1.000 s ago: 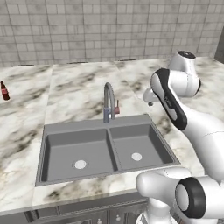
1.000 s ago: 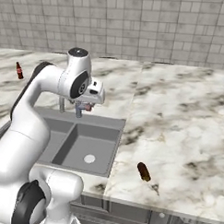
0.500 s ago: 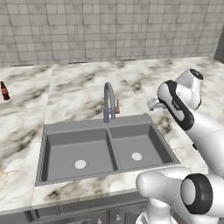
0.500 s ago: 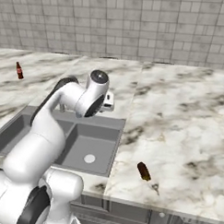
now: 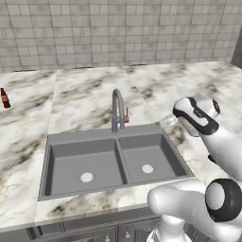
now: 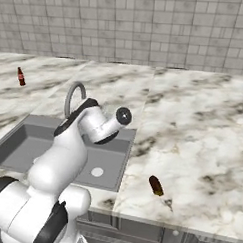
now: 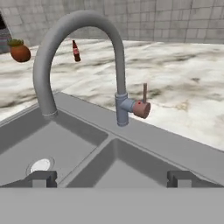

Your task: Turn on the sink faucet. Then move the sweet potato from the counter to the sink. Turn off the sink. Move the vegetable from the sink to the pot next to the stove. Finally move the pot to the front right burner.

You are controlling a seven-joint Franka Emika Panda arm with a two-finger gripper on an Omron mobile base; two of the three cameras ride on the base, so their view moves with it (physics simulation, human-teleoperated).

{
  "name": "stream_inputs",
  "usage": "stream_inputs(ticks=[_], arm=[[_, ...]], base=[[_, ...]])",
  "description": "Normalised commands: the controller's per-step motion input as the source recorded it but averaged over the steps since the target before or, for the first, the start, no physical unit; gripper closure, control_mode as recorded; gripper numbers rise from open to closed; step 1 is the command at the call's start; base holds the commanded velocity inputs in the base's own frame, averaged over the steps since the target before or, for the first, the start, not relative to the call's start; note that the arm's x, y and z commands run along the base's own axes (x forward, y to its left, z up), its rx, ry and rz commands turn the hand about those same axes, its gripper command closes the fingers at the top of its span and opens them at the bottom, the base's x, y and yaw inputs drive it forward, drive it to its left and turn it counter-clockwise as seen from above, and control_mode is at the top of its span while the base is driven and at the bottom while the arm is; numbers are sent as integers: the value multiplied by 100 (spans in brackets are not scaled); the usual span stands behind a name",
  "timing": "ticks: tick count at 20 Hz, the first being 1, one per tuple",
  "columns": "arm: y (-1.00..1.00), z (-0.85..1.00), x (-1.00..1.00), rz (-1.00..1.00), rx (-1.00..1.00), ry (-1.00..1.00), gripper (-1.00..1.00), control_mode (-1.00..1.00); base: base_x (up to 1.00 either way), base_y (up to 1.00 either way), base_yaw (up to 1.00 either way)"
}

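Claw (image 7: 112, 177) spread wide, holding nothing, hanging over the sink (image 7: 144, 140) with both fingertips (image 7: 41, 177) low in the hand view. Sink faucet (image 7: 87, 52) stands straight ahead of the claw, across the narrower bowl; its reddish lever (image 7: 142, 105) sits on the side of the base, stick upright, a bit to the right of the claw's midline. No water seen from the spout, so faucet looks off and step one reads as not done yet.

To do it well: go for the lever, not the gooseneck. Come in from the side with one fingertip against the thin stick and push it over, no grasp needed. Keep clear of the spout arch so the hand doesn't snag. Lever is small, easy to slip past, so line up first.

Containers: both sink bowls bare, just pale drains (image 5: 86, 177), dry as far as I can tell. Sweet potato (image 6: 155, 185) lies on the worktop (image 6: 202, 147), well off from the claw, out past the sink's edge near the front. Dark red bottle (image 7: 75, 50) far behind the faucet, not relevant. No pot made out.
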Motion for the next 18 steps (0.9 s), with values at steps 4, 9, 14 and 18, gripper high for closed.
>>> stream_inputs(ticks=[4,9,14,18], arm=[[0,-10,27,19,3,-12,-100,-100],[10,0,19,18,0,-14,-100,-100],[19,0,39,13,0,-4,-100,-100],[13,0,40,7,0,0,-100,-100]], base=[[0,0,0],[0,0,0],[0,0,0],[0,0,0]])
